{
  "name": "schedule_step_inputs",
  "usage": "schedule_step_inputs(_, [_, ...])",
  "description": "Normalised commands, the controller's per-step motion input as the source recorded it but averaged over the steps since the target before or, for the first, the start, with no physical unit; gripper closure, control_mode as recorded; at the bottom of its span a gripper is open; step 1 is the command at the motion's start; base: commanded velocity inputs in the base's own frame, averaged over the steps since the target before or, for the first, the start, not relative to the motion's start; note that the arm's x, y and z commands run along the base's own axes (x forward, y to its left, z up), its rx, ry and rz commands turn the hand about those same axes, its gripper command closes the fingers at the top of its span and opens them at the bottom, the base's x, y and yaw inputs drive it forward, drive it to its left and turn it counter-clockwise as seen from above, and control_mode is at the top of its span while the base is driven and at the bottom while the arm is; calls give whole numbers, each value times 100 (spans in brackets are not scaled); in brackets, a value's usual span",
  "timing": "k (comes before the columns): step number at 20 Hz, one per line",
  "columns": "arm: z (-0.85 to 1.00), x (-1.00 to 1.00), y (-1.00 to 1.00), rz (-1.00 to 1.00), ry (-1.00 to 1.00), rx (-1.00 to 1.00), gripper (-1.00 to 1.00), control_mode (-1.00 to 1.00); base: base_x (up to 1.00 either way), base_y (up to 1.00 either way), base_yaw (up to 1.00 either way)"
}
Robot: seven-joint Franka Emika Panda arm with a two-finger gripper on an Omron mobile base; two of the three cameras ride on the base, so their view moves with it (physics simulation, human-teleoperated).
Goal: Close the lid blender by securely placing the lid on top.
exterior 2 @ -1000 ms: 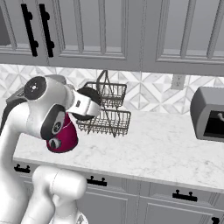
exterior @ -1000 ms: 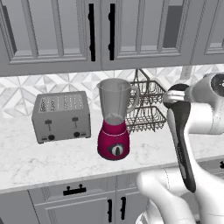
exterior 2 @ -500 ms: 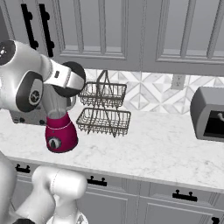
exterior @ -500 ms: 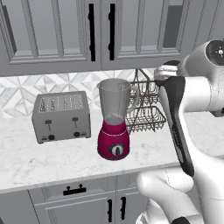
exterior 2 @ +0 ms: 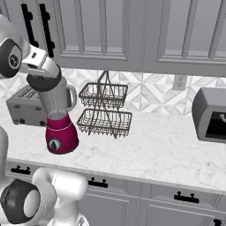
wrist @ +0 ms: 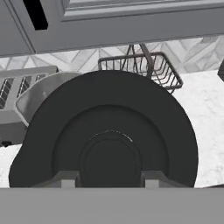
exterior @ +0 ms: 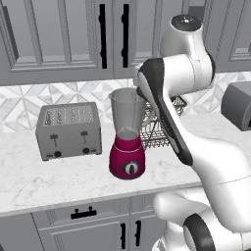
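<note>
Simulated kitchen, three views of one moment. In the hand view the hand (wrist: 111, 180) is closed on the lid (wrist: 109, 131), its two fingers pressed to either side of the lid's raised centre; the broad black disc spreads directly ahead of the fingers and hides most of what lies beyond. Past the lid's far-left edge the grey rim of the blender (wrist: 41, 89) jar shows, so the lid sits above the jar mouth and offset toward one side; whether lid and rim touch cannot be told. In the left base view the blender (exterior: 128, 135) stands on the white marble bench (exterior: 44, 176), magenta base with round dial toward the camera, clear jar rising to where the arm's dark wrist meets its rim. In the right base view the hand (exterior 2: 44, 78) is at the top of the blender (exterior 2: 59, 119) jar, with the dark lid (exterior 2: 44, 81) held just beneath it over the mouth, the jar's side handle turned away from the arm. Beyond the hand and to its far side stands a two-tier wire rack (exterior 2: 105, 110), also visible past the lid's upper edge in the hand view (wrist: 142, 65). On the other side of the blender from the rack sits a grey four-slot toaster (exterior: 68, 130), near but apart. A grey microwave (exterior 2: 211, 115) rests well apart from the hand at the bench's other end. Grey cabinet doors (exterior: 59, 34) with black handles hang above.
</note>
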Motion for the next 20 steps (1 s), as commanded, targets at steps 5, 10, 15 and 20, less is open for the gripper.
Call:
schedule_step_inputs(5, [-7, 58, 44, 0, 25, 0, 100, -100, 0, 0, 0])
schedule_step_inputs(10, [-47, 67, 28, 0, 19, 0, 100, -100, 0, 0, 0])
schedule_step_inputs(15, [-31, 56, 5, 0, 10, 2, 100, -100, 0, 0, 0])
schedule_step_inputs(20, [-27, 41, 0, 0, 6, 8, 100, -100, 0, 0, 0])
